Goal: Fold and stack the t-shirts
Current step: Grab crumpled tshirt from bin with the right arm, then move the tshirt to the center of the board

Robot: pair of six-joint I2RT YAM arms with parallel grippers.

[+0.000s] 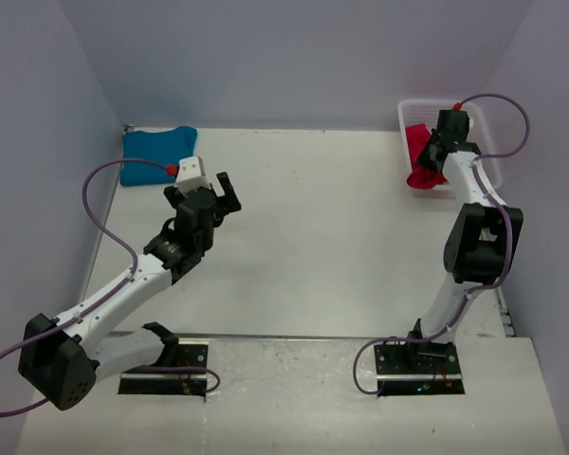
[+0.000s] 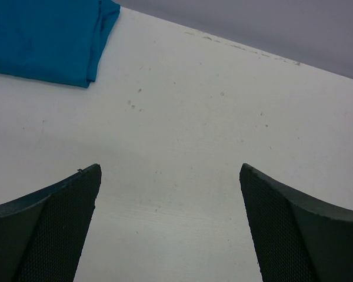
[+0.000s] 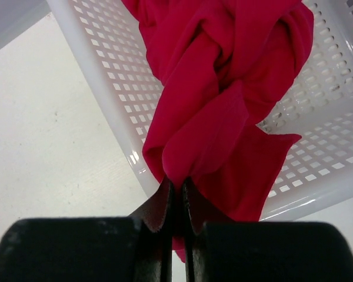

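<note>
So, it looks like you're about halfway. The folded teal-blue t-shirt [image 2: 47, 41] lies ahead and left of your spread left claw [image 2: 170, 200]. Your right claw [image 3: 176, 191] pinches the bunched red t-shirt [image 3: 223, 88], draped over the basket [image 3: 106, 100] rim; it's not folded or stacked yet.

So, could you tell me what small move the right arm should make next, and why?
Probably lift the red shirt clear of the basket and toward the table. The right gripper is shut on a bunch of it, and the cloth hangs over the basket's rim; it can't be folded there.
</note>
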